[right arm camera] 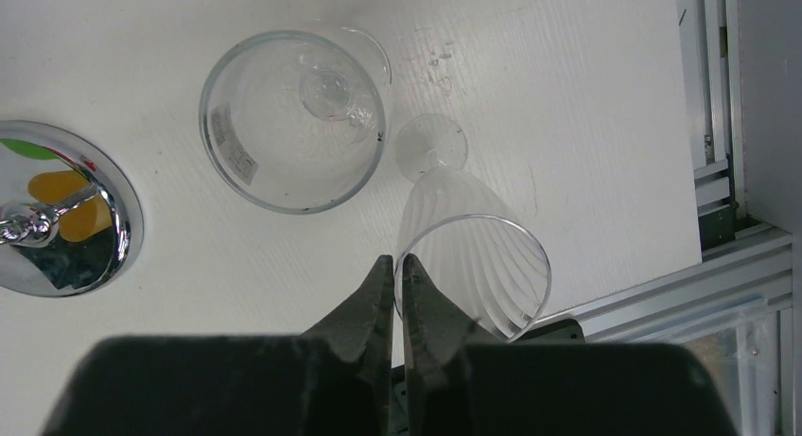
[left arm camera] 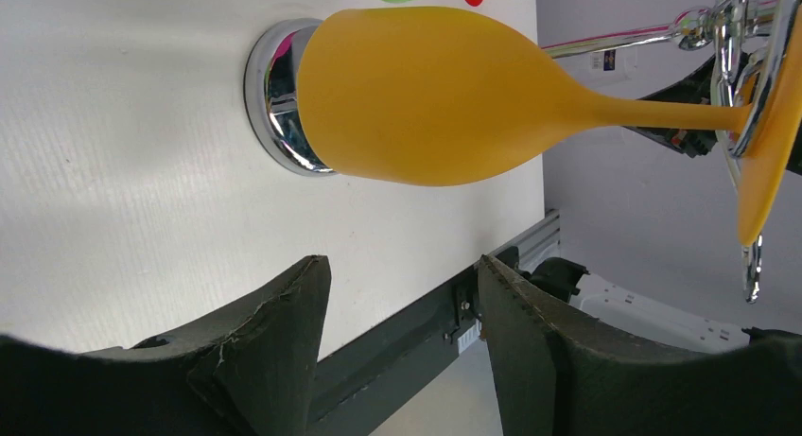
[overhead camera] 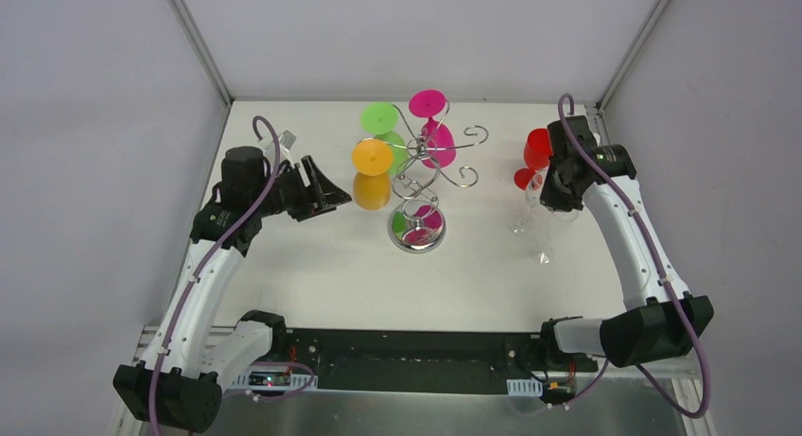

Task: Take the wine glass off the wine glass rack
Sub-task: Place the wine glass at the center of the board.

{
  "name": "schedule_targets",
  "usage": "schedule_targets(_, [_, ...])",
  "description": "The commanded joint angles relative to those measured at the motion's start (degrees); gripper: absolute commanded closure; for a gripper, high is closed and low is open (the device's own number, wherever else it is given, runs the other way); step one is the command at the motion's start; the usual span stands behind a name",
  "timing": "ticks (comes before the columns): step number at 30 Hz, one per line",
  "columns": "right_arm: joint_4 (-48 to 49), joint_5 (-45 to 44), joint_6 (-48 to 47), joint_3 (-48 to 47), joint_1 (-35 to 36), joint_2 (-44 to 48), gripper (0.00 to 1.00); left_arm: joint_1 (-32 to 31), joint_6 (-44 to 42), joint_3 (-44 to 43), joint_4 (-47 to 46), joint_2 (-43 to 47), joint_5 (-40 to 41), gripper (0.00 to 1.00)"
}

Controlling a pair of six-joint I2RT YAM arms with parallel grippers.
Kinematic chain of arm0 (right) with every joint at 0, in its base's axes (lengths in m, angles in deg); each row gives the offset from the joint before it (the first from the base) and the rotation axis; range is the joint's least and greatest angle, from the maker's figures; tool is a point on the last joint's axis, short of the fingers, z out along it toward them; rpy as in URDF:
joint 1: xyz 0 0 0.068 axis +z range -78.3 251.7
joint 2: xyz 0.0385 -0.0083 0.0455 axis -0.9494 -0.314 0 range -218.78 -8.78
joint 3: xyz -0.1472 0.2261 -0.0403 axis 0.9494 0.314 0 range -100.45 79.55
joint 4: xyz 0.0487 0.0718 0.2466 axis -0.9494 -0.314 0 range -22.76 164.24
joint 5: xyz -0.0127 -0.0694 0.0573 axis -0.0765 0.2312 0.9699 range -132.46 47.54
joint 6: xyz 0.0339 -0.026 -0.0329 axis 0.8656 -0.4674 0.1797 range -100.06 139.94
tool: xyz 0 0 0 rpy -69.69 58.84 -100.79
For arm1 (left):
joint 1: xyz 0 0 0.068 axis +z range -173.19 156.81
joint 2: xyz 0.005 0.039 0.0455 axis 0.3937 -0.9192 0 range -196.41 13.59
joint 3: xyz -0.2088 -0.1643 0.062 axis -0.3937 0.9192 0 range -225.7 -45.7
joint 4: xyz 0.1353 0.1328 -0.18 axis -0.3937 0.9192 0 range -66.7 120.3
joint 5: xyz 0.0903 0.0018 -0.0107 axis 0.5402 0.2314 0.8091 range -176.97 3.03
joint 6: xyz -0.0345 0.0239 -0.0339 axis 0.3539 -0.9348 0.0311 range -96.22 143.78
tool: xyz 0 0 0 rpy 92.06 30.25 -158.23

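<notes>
My left jaws stand spread with nothing between them. The orange wine glass (left arm camera: 426, 95) hangs bowl-down just ahead of them, its foot caught in the wine glass rack (left arm camera: 274, 95). My right jaws are pressed together at the rim of a clear ribbed glass (right arm camera: 478, 266) on the worktop (right arm camera: 586, 124), well apart from the rack.

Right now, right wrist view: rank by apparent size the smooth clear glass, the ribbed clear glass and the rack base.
1. smooth clear glass: widest rim.
2. ribbed clear glass: close behind, but its rim is nearer the camera, so this is unsure.
3. rack base: smallest as seen, though cropped by the left edge.
</notes>
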Motion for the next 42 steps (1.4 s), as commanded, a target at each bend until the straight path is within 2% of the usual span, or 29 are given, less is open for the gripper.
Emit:
schedule_targets(1, [0.90,0.67,-0.09,0.75,-0.36,0.73,0.91,1.11,1.72,-3.48,-2.23,-0.72,-2.38,0.40])
schedule_targets(3, [0.85,0.72,-0.19,0.74,-0.39,0.79,0.84,1.28,1.91,-3.85,-2.33,-1.09,-2.57,0.40])
schedule_targets(17, [-0.99,-1.92,-0.65,-2.14,-0.34,3.29,0.62,1.83,3.15,-7.29,-2.50,-2.36,-2.92,0.39])
schedule_targets(25, [-3.20,-6.48,-0.88,-4.97,-0.40,5.42,0.60,1.94,4.05,-10.38,-2.50,-3.98,-2.51,0.39])
schedule_targets(30, [-3.10,-6.11,-0.95,-5.52,-0.26,7.71,0.60,1.94,6.06,-13.01,-2.46,-4.48,-2.22,0.39])
schedule_targets(36, [-2.79,-3.24,-0.88,-5.95,0.00,8.96,0.60,1.94,10.63,-14.23,-2.93,-3.81,-0.33,0.39])
schedule_targets(42, [-1.21,4.25,-0.26,-7.91,0.03,11.05,0.58,1.91,20.27,-12.74,-11.21,-4.90,-4.21,0.40])
